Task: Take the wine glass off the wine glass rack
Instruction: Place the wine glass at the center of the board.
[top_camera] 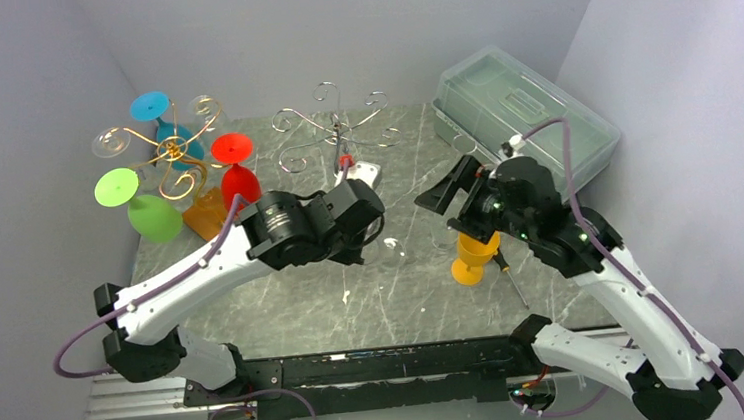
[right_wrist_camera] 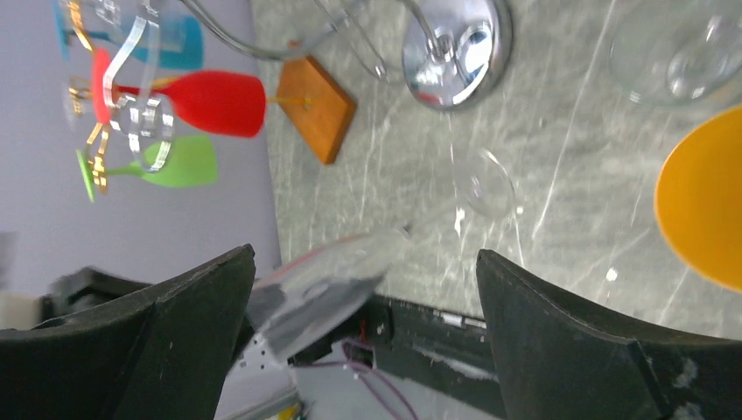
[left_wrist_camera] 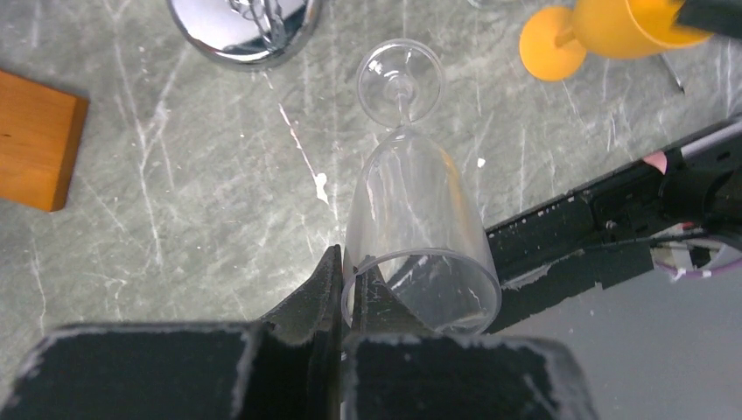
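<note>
Marble table (top_camera: pixel 376 305): chrome rack base (left_wrist_camera: pixel 219 31), wooden block (left_wrist_camera: pixel 35 140), orange glass (top_camera: pixel 474 254), screwdriver (top_camera: pixel 510 277), box (top_camera: pixel 525 108).

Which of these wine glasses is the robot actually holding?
The clear plastic wine glass, its rim pinched in the left pincer. The yellow glass stands free; red, green and blue glasses hang on the gold rack.

Clr glossy wine glass (left_wrist_camera: pixel 411 210), matt stone-look table (left_wrist_camera: pixel 175 184).

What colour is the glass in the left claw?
Clear, colourless; the wine glass shows best in the left wrist view.
</note>
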